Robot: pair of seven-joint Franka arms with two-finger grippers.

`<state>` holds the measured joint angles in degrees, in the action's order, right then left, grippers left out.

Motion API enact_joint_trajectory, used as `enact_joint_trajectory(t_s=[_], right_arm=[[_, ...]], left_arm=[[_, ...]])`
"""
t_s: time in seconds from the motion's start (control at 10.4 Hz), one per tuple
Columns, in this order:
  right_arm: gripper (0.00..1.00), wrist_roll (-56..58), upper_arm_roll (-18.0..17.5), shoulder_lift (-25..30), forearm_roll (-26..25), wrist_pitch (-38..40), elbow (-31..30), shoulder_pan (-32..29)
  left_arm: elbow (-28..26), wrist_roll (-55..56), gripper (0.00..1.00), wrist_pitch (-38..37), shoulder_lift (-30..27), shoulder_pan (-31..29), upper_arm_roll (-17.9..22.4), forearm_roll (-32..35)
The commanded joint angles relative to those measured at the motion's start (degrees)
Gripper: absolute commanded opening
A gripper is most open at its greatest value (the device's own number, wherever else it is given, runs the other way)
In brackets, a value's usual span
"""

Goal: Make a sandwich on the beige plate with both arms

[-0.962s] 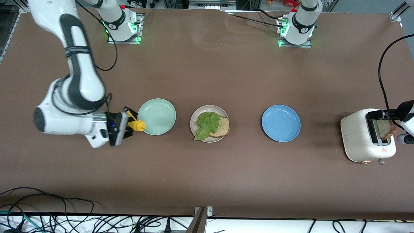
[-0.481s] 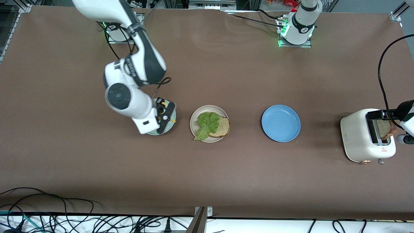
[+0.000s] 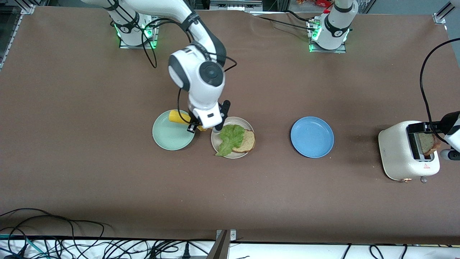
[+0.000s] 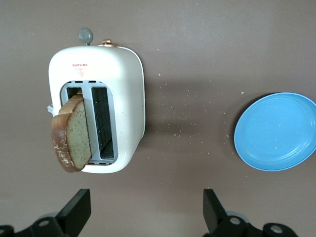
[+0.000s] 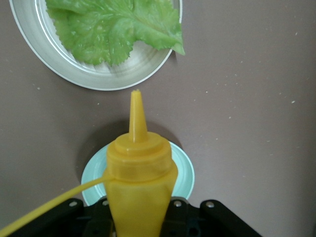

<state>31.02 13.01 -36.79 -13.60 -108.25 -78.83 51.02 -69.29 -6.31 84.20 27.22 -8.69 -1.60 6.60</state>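
On the beige plate (image 3: 215,139) lies a tan bread slice (image 3: 248,141) with a ruffled lettuce leaf (image 3: 230,138) over it. My right gripper (image 3: 197,126) is shut on a yellow squeeze bottle (image 3: 176,116), above the gap between the mint-green plate (image 3: 169,138) and the beige plate. In the right wrist view the bottle (image 5: 138,173) points its nozzle at the beige plate's rim (image 5: 98,81), with the lettuce (image 5: 108,24) past it. A second bread slice (image 4: 71,133) stands half out of the white toaster (image 4: 123,98). My left gripper (image 4: 143,212) waits open beside the toaster, holding nothing.
A blue plate (image 3: 312,136) lies between the beige plate and the toaster (image 3: 399,151). The left arm's black cable (image 3: 424,82) loops up at the left arm's end of the table. Cables run along the table edge nearest the front camera.
My right arm has swung the yellow bottle from past the mint-green plate, across it, to the beige plate's edge. The left arm has not moved.
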Motion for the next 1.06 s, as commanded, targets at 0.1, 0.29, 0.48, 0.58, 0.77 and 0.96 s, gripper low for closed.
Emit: enact_joint_trajectory(t_s=[0.1, 0.29, 0.48, 0.58, 0.77, 0.96], right_arm=[[0.0, 0.2, 0.7, -1.1, -13.4, 2.7, 2.0, 4.3], [0.0, 0.1, 0.7, -1.4, -16.7, 6.9, 2.0, 5.5], [0.0, 0.4, 1.0, -1.1, -17.0, 9.5, 2.0, 5.5], [0.0, 0.4, 1.5, -0.7, -16.6, 10.5, 2.1, 5.1], [0.0, 1.9, 2.5, 1.2, -7.6, 10.8, 2.2, 1.4], [0.0, 2.4, 2.4, 3.9, 2.1, 10.5, 2.2, -3.6]], left_arm=[[-0.1, -0.4, 1.0, 0.0, -0.4, 0.6, -0.2, 1.3], [-0.1, -0.3, 1.0, 0.0, -0.4, 0.6, -0.2, 1.3], [-0.1, -0.2, 1.0, 0.0, -0.4, 1.0, -0.2, 1.3], [-0.1, 0.2, 1.0, 0.0, -0.4, 1.4, -0.2, 1.3], [-0.1, 0.2, 1.0, 0.0, -0.4, 1.3, -0.2, 1.5], [-0.3, -0.2, 1.0, 0.9, -0.1, 0.5, -0.1, 1.3]])
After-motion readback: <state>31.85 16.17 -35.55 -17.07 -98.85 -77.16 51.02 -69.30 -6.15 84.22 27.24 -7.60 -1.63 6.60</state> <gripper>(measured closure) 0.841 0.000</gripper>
